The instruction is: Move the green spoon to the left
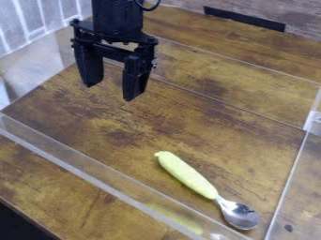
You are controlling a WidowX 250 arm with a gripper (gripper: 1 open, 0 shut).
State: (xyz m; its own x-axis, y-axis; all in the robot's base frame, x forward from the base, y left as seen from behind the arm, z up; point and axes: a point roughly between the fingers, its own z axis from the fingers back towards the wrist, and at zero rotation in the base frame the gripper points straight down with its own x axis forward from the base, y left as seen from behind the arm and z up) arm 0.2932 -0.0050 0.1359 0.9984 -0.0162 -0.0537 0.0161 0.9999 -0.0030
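I see my black two-fingered gripper [113, 82] cut off above, jaws spread wide and empty. The yellow-green plastic-handled spoon with shiny metal bowl [201, 186] lies near the wooden table's [201, 103] front-right edge, open board between.

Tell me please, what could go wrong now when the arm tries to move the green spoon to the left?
1. The green spoon lies flat on the wooden table, so the open gripper may slip off the low handle.
2. It lies diagonally; fingers not aligned could push it.
3. The clear wall stands close by, so a finger might hit it.
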